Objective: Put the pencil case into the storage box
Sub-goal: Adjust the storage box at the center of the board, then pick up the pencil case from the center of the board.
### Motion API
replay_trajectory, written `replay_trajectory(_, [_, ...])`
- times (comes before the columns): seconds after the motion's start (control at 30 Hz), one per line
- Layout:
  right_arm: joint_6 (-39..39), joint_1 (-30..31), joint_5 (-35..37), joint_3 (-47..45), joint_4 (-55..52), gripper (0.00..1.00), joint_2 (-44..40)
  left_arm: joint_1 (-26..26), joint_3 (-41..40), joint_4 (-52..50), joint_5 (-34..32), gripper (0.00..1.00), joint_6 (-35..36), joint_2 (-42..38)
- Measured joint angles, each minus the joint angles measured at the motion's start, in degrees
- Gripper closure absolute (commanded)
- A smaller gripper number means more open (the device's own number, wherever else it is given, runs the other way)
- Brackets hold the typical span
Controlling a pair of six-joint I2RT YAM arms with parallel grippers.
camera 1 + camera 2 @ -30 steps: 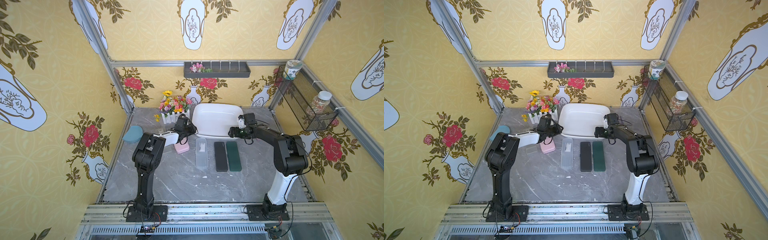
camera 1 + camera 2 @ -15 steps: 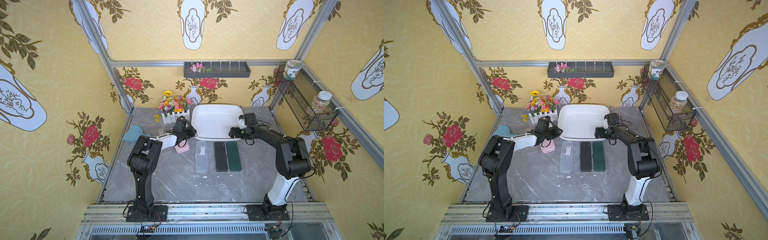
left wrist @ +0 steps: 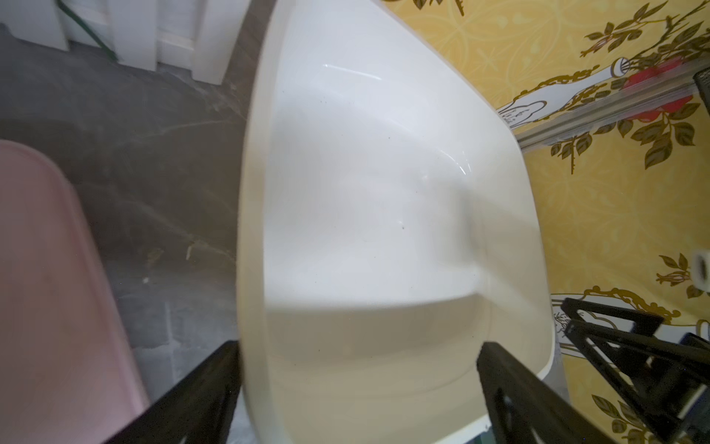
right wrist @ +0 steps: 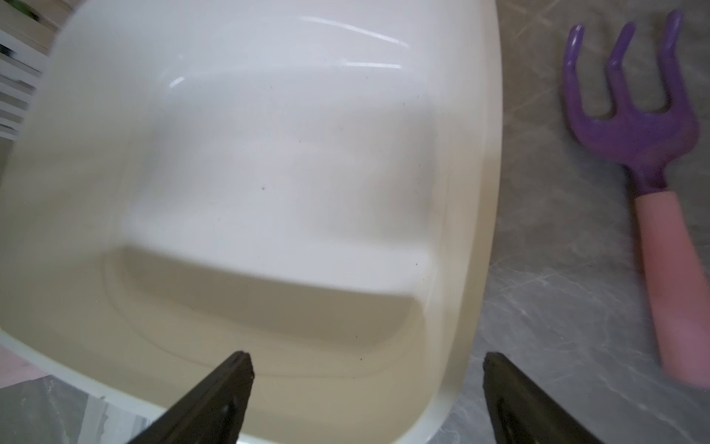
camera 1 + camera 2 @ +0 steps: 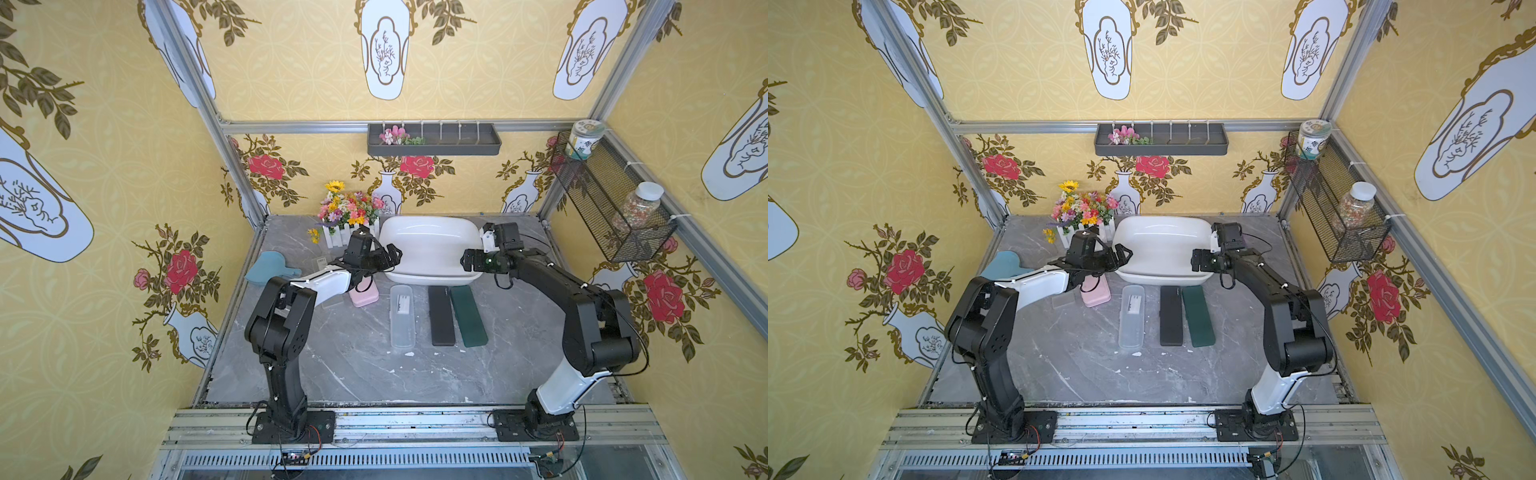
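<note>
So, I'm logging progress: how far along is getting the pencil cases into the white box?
Done: nothing; the storage box is empty. In hand: nothing; the left gripper and right gripper are open at the box's ends. To do: the pink case, clear case, black case and green case all lie on the table.

You are looking down into the storage box (image 3: 365,192), which is filling the middle of your view, glossy white and catching streaks of light. Your left claw (image 3: 357,350) is holding its two black fingers (image 3: 199,399) spread wide, with the box's rim running between them, close by one finger. The pink pencil case (image 3: 42,288) is lying on the grey counter (image 3: 153,161) beside the box, apart from it.
</note>
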Motion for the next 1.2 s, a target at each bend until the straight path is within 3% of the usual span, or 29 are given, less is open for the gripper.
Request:
replay_trajectory(0.17, [0.55, 3.17, -1.22, -1.88, -0.04, 0.03, -4.70, -0.83, -7.63, 0.59, -3.76, 0.00, 1.16, -9.92])
replay_trajectory(0.4, [2.03, 17.86, -4.13, -9.27, 1.40, 0.03, -6.67, -4.35, -19.50, 1.49, -1.92, 0.00, 1.84, -17.22])
replay_trajectory(0.57, [6.95, 24.22, -5.20, -12.28, 6.45, 0.03, -2.97, -8.26, -25.11, 1.75, -1.51, 0.00, -1.14, -20.65])
replay_trajectory(0.77, [8.61, 32.81, -4.92, -9.51, 9.99, 0.03, 4.09, -9.44, -34.71, 5.31, -3.87, 0.00, -6.84, -26.97])
replay_trajectory(0.93, [10.10, 34.86, -3.43, -9.11, 12.26, 0.03, 7.32, -9.64, -38.82, 8.96, -5.03, 0.00, -9.77, -30.62])
replay_trajectory(1.2, [11.39, 35.15, -0.33, -10.91, 13.14, 0.03, 7.34, -9.64, -42.05, 13.51, -5.07, 0.00, -11.50, -29.68])
